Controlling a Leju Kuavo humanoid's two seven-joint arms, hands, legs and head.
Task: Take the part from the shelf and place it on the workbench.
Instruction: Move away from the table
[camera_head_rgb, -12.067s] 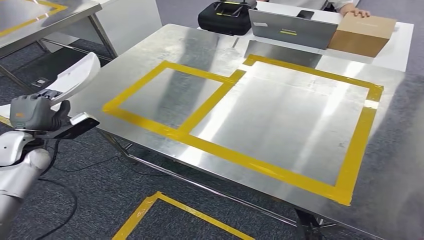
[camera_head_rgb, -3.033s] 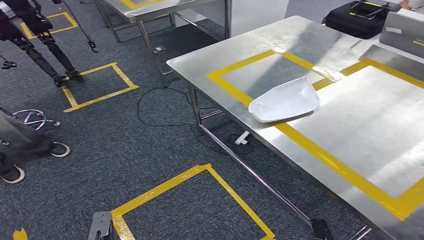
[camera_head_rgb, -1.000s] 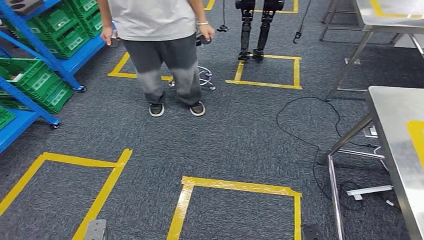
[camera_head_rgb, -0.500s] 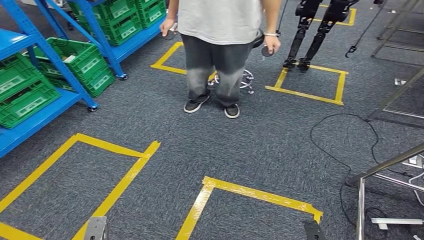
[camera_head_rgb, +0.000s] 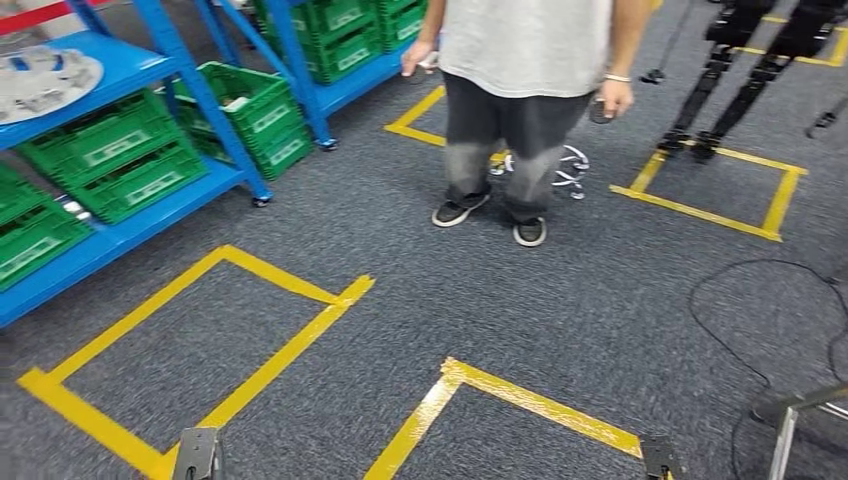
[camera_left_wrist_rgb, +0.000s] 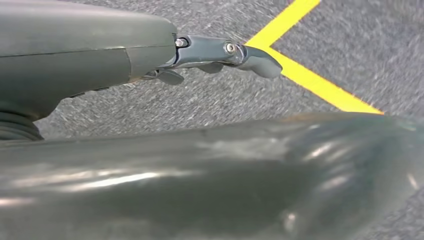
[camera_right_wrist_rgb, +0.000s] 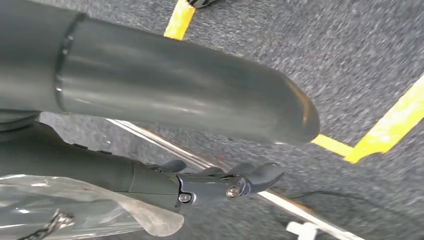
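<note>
A blue shelf (camera_head_rgb: 190, 75) stands at the left of the head view, loaded with green crates (camera_head_rgb: 120, 150). On its upper board at the far left lies a pale grey, roundish part (camera_head_rgb: 45, 80), cut off by the picture's edge. My left hand (camera_left_wrist_rgb: 200, 52) hangs over grey carpet, its fingers stretched out with nothing in them. My right hand (camera_right_wrist_rgb: 200, 182) also hangs over the carpet, fingers apart and holding nothing.
A person (camera_head_rgb: 520, 90) in a grey shirt and dark trousers stands straight ahead, beside the shelf. Yellow tape squares (camera_head_rgb: 300, 330) mark the carpet. Another robot's dark legs (camera_head_rgb: 740, 90) stand at the back right. A black cable (camera_head_rgb: 760, 300) and a metal table leg (camera_head_rgb: 785, 430) lie at the right.
The camera has swung left, away from the steel workbench where the white part was left. The shelf has come in at the left, and the person now stands nearer the middle.
</note>
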